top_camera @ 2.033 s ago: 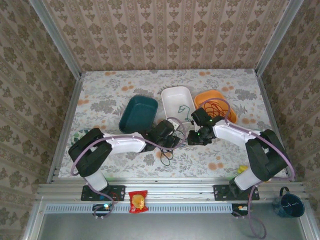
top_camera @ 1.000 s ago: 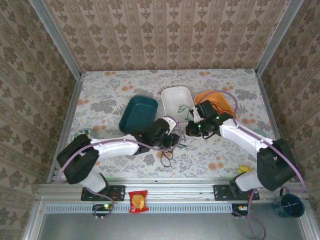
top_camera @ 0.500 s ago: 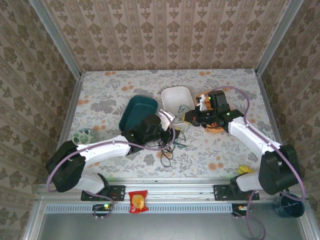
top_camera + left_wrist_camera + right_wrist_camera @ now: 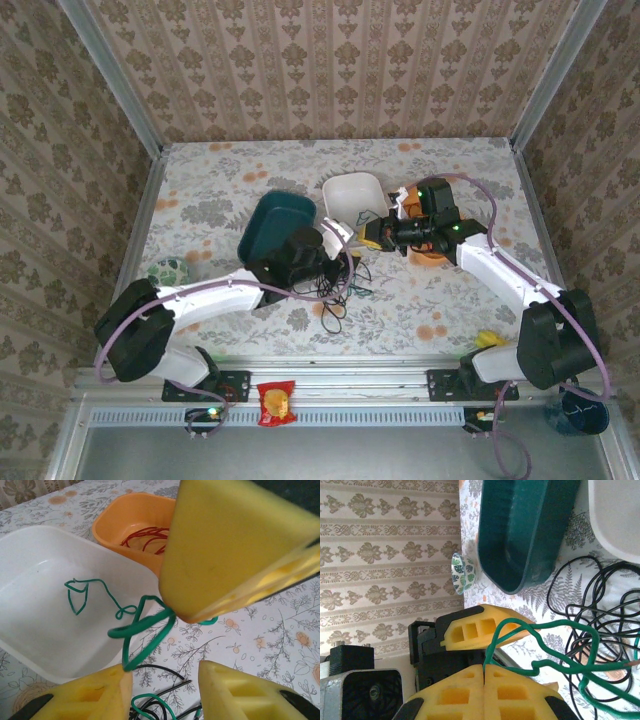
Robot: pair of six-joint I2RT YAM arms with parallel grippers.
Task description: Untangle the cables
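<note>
**Mid-step: freeing green from black**

Clamped with right gripper (image 4: 483, 672) on thin floppy green wire (image 4: 139, 626); its loop just ahead of left gripper (image 4: 165, 669), jaws apart. Under both, loose black wire tangle (image 4: 600, 610). Probably next: pinch loop with left, pull apart gently, drop into white plastic tub (image 4: 30, 630) beyond left fingertips.

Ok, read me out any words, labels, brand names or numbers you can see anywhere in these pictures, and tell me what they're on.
No text can be read.
Red snack packet at the near edge: printed, but too small to read.
Dark mug at the near right: a white mark, too blurred to tell.
Teal bin, white bin, orange bin: no labels visible.
</note>
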